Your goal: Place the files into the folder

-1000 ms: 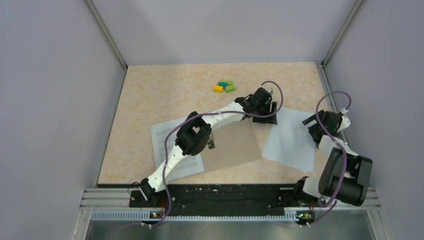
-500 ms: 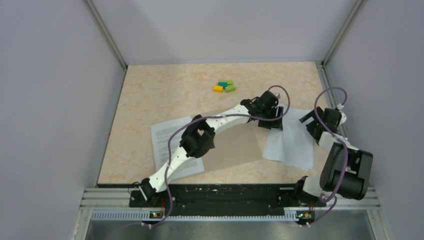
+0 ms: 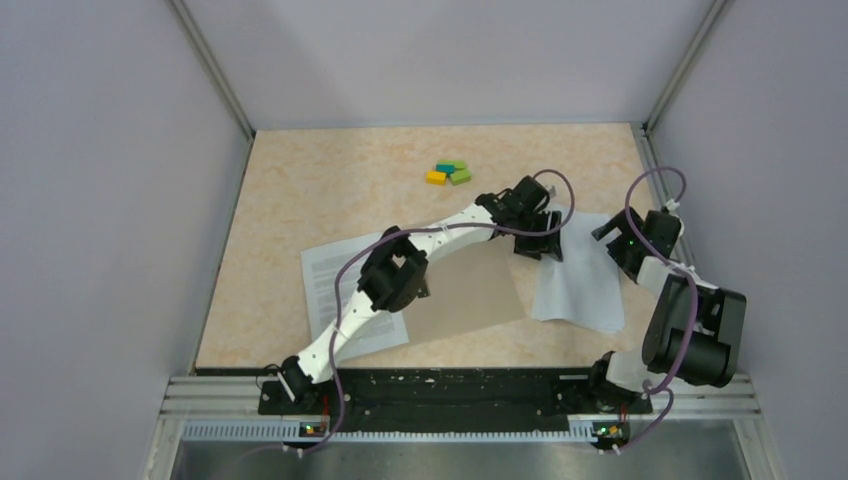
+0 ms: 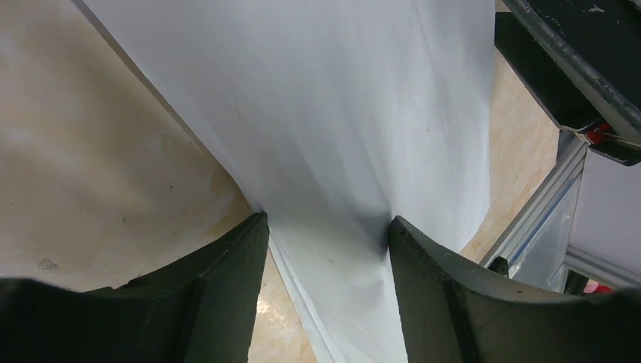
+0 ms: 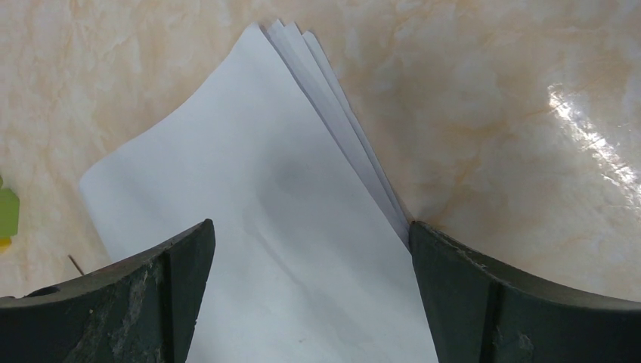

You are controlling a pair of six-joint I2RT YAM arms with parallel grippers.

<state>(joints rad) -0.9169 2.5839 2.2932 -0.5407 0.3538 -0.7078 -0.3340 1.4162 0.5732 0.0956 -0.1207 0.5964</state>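
Observation:
A stack of white files [image 3: 580,285] lies right of centre, blank side up and slightly bowed. Another printed sheet [image 3: 335,280] lies at the left, partly on top of the tan folder [image 3: 475,295], which is flat mid-table under my left arm. My left gripper [image 3: 540,243] is open at the stack's left edge. In the left wrist view the stack [image 4: 325,113] runs between its fingers [image 4: 327,223]. My right gripper [image 3: 615,240] is open at the stack's far right edge. In the right wrist view it [image 5: 310,227] straddles the fanned corner of the stack [image 5: 249,212].
Small coloured blocks [image 3: 448,173] sit at the back centre, and one green block shows in the right wrist view [image 5: 6,212]. Grey walls and aluminium rails [image 3: 655,170] enclose the table. The black front rail [image 3: 450,395] holds the arm bases.
My left gripper has moved right onto the stack's left edge. The stack looks narrower and more bowed, squeezed between the two grippers. My right gripper has shifted slightly back and left.

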